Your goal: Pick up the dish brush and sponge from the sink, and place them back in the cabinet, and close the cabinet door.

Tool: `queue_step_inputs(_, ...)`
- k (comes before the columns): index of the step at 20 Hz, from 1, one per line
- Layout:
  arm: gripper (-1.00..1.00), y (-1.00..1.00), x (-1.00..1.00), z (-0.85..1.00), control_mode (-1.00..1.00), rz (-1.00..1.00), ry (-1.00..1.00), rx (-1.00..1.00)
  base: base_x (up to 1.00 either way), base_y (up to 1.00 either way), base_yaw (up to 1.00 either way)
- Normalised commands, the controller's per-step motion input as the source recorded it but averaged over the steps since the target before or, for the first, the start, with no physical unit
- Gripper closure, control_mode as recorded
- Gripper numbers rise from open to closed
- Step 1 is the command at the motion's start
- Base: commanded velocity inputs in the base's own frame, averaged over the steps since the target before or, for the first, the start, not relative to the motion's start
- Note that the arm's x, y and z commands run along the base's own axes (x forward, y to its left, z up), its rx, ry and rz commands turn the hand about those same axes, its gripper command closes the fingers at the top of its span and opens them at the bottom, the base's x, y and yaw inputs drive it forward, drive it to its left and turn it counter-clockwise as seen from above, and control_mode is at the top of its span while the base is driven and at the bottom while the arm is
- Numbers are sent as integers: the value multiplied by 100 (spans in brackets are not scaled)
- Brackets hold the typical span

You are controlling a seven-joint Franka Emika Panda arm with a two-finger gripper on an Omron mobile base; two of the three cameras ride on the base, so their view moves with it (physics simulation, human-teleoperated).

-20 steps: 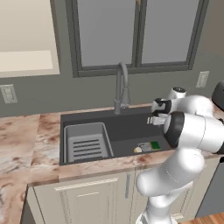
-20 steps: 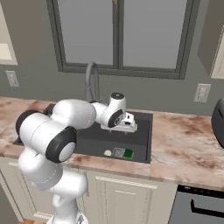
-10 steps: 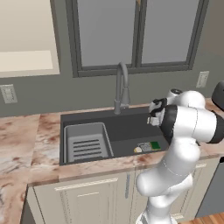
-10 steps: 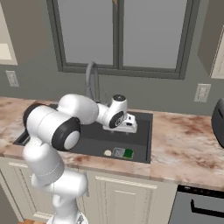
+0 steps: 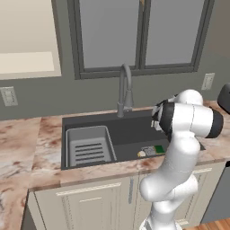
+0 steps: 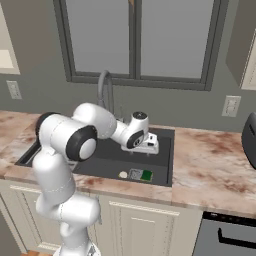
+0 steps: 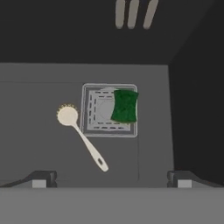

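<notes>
- My claw (image 7: 112,177) hangs over the sink (image 5: 134,128), pointing down into the basin, with its two fingers spread as wide as they go and nothing between them.
- From my hand's own camera the dark fingertips (image 7: 39,178) stand well apart at the bottom edge, and the sink floor lies bare between them.
- The sink holds both things I am after. The dish brush (image 7: 81,136) lies flat on the charcoal floor, its round cream head towards the left and its slim handle running off at a slant towards my fingers.
- The sponge (image 7: 124,105) lies green side up on the square grey drain grate (image 7: 98,109), covering the grate's right part; it sits just beside the brush head but does not touch it.
- In the right base view the brush head shows as a pale spot (image 6: 123,174), and the sponge (image 6: 146,175) lies near the basin's front wall, below my wrist.
- In the left base view the ribbed drainer tray (image 5: 87,146) sits in the sink's left half with nothing in it, and the sponge (image 5: 159,149) lies at the right.
- The faucet (image 5: 125,90) arches up behind the basin.
- The cabinet (image 5: 27,38) stands up at the left with its pale inside showing; I cannot tell whether anything rests on its shelf.
</notes>
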Motion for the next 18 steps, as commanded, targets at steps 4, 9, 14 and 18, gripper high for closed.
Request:
queue_step_inputs(4, -100, -17, 12, -33, -100, 0, 0, 0, 0, 0, 0)
queue_step_inputs(9, -100, -9, 18, -29, -100, 0, 0, 0, 0, 0, 0)
queue_step_inputs(14, -100, -7, 16, -27, -100, 0, 0, 0, 0, 0, 0)
queue_step_inputs(18, -100, 0, 22, -25, -100, 0, 0, 0, 0, 0, 0)
